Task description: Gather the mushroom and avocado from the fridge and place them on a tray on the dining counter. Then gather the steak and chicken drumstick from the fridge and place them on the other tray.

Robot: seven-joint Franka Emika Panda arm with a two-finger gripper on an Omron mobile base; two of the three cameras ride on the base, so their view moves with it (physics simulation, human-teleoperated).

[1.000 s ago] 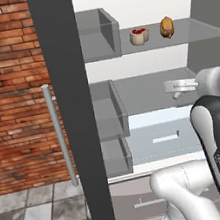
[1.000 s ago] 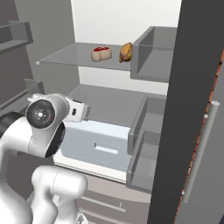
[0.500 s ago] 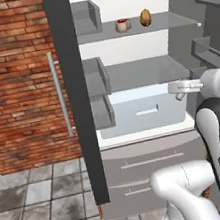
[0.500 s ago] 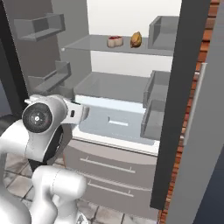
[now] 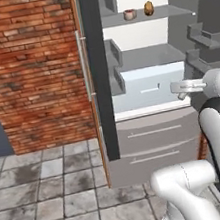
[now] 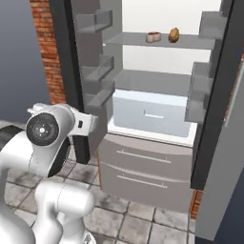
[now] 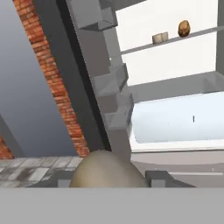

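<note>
- Left base view: the fridge (image 5: pixel 147 75) stands open; the steak (image 5: pixel 129 14) and the chicken drumstick (image 5: pixel 149 8) sit side by side on its top shelf.
- Right base view: the steak (image 6: pixel 153 36) lies left of the drumstick (image 6: pixel 174 34).
- Hand view: the gripper (image 7: pixel 109 178) pinches a rounded tan-brown lump, probably the mushroom (image 7: pixel 107 171), between its fingertips, with the shelf far above.

Lighting: even, soft, rendered; no single source evident. Fridge (image 5: pixel 142 51) interior back wall brightest, near white. Shadows: faint, under shelves and door bins. Glare: none. Sharpness: mildly soft throughout; brick wall (image 5: pixel 29 69) texture slightly smeared. Hand view: nearest rounded object blurred, edges indistinct.
</note>
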